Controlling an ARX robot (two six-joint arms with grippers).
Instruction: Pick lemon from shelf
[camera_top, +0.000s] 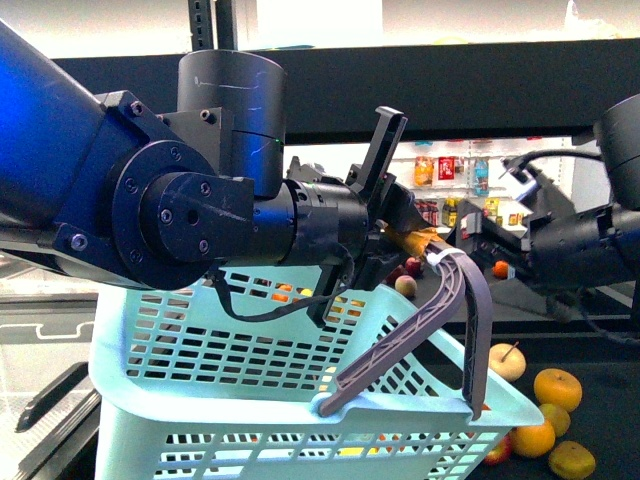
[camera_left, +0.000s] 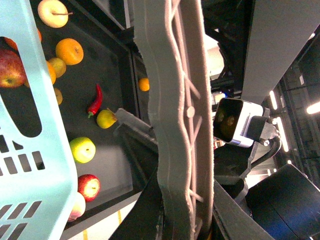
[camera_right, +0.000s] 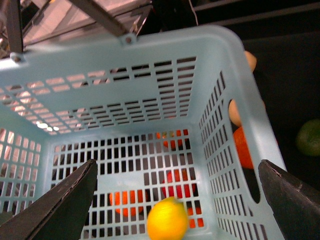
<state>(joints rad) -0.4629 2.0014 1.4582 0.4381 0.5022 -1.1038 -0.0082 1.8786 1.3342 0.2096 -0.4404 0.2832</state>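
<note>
Right hand (camera_right: 176, 165) wide open, lemon (camera_right: 167, 219) inside basket (camera_right: 150, 47)

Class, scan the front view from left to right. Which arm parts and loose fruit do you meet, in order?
left arm's wrist joint → left gripper → pale yellow apple → large orange

The lemon (camera_right: 167, 220) is blurred and partly cut off by the view's edge
</note>
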